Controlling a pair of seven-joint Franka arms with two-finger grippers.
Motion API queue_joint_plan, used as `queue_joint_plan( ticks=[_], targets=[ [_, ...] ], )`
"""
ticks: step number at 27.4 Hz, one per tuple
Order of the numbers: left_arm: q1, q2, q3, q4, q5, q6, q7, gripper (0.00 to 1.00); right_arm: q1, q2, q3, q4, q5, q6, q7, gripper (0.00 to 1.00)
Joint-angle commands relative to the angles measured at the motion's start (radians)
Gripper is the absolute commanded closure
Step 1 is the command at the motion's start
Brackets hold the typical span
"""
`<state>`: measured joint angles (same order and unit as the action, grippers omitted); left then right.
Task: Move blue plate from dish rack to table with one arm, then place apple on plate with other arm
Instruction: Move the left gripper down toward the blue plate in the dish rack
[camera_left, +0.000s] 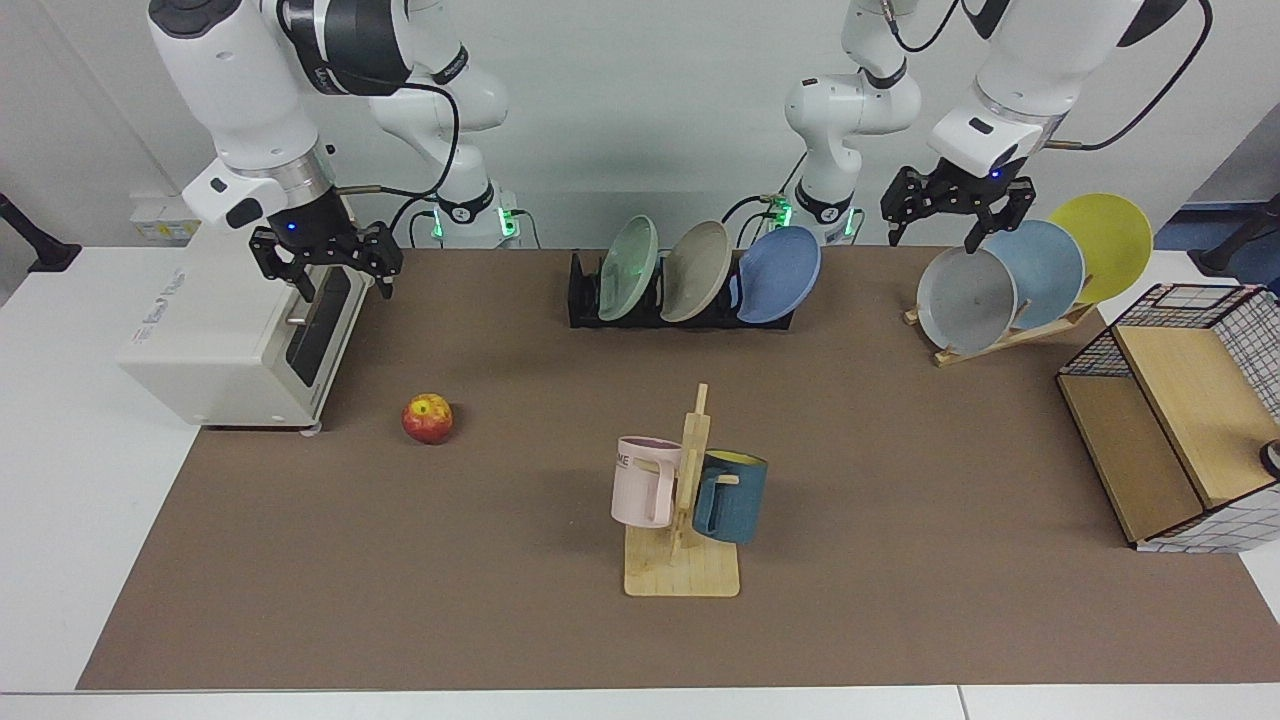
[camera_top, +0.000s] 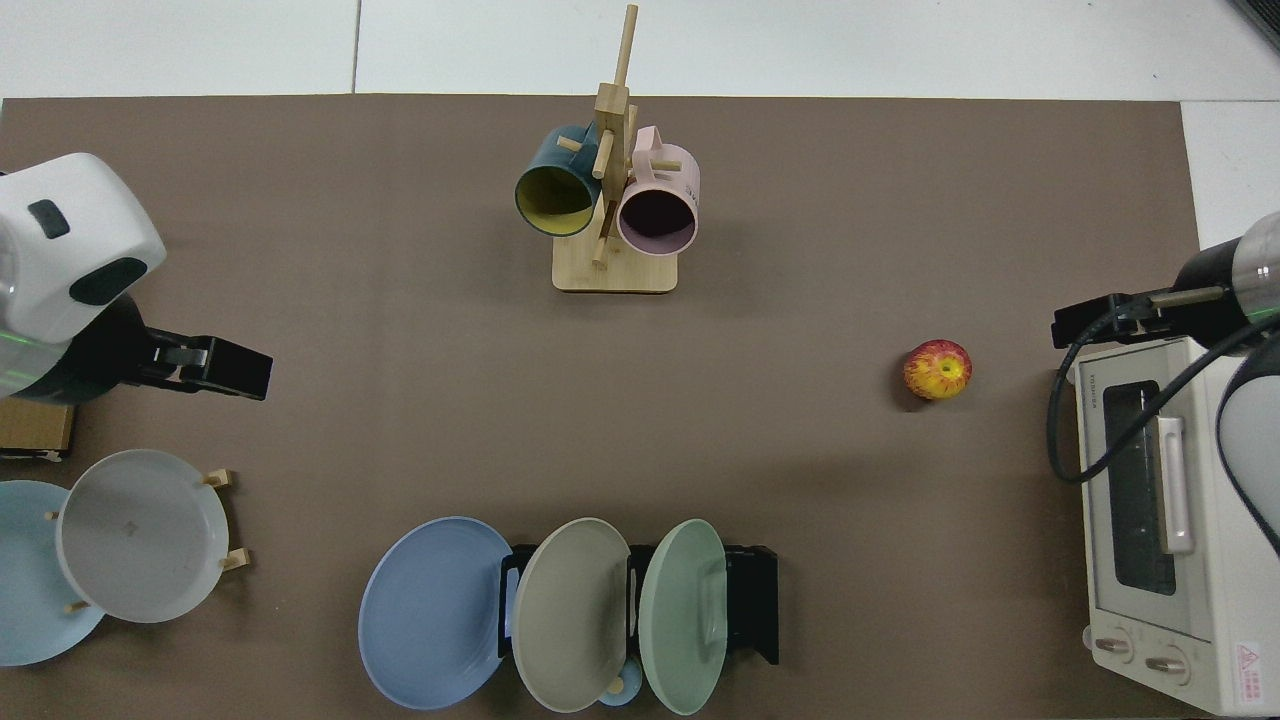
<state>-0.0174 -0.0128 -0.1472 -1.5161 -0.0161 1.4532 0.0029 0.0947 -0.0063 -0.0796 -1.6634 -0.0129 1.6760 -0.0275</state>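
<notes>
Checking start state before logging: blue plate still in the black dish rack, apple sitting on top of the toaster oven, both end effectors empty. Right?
Not quite. The apple lies on the table beside the toaster oven, not on top of it; the top view shows the gap between them. The rest holds: the blue plate stands in the dish rack, and the left end effector and right end effector are both empty.

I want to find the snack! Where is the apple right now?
In the facing view the apple lies on the brown table, toward the view's left, beside the white toaster oven, untouched by either gripper.
</notes>
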Motion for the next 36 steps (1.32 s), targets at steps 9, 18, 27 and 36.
queue_joint_plan(
  ticks=[9, 18, 27, 36],
  targets=[
    [0.002, -0.013, -0.003, -0.010, 0.010, -0.014, -0.003, 0.00, -0.010, -0.023, 0.008, -0.027, 0.010, 0.011, 0.012, 0.00],
    [0.002, -0.032, -0.005, -0.039, 0.008, -0.013, -0.004, 0.00, -0.010, -0.023, 0.008, -0.027, 0.010, 0.011, 0.012, 0.00],
    [0.002, -0.125, -0.005, -0.192, -0.015, 0.044, 0.002, 0.00, -0.010, -0.023, 0.008, -0.027, 0.010, 0.013, 0.012, 0.00],
    [-0.003, -0.285, -0.012, -0.464, -0.076, 0.190, 0.011, 0.00, -0.010, -0.023, 0.008, -0.027, 0.010, 0.011, 0.012, 0.00]
  ],
)
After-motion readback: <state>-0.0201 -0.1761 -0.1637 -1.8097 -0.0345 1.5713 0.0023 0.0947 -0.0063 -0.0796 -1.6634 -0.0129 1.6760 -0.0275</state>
